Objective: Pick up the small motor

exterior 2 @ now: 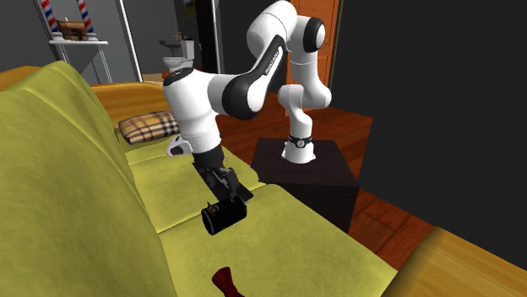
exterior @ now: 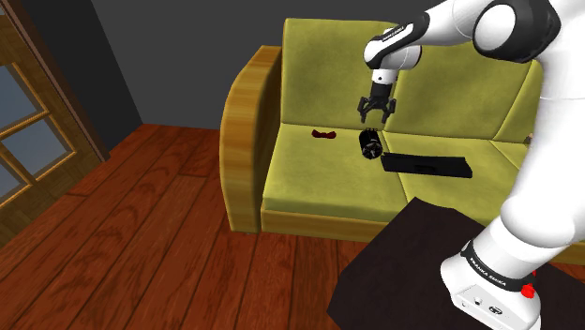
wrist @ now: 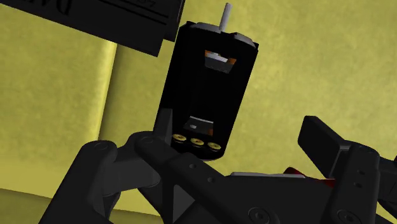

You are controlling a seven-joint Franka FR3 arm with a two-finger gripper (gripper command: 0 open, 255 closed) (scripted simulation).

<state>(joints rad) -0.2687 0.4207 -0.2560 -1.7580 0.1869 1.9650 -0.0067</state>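
Note:
The small motor (exterior: pixel 370 143) is a black cylinder with a thin metal shaft, lying on the olive-yellow sofa seat (exterior: pixel 319 178). My black gripper (exterior: pixel 376 118) hangs just above it, pointing down, fingers apart and open. In the second exterior view the motor (exterior 2: pixel 223 216) rests on the seat right under the gripper (exterior 2: pixel 231 196). Seen from the wrist, the motor (wrist: pixel 207 89) lies just beyond the open gripper (wrist: pixel 235 149), nearer one finger (wrist: pixel 153 137) than the other finger (wrist: pixel 318 137). Neither finger touches it.
A flat black slab (exterior: pixel 427 165) lies on the seat right beside the motor. A small red object (exterior: pixel 323 135) sits toward the wooden armrest (exterior: pixel 244 141). A plaid cushion (exterior 2: pixel 148 126) lies farther along the sofa. The backrest (exterior: pixel 422 75) rises behind.

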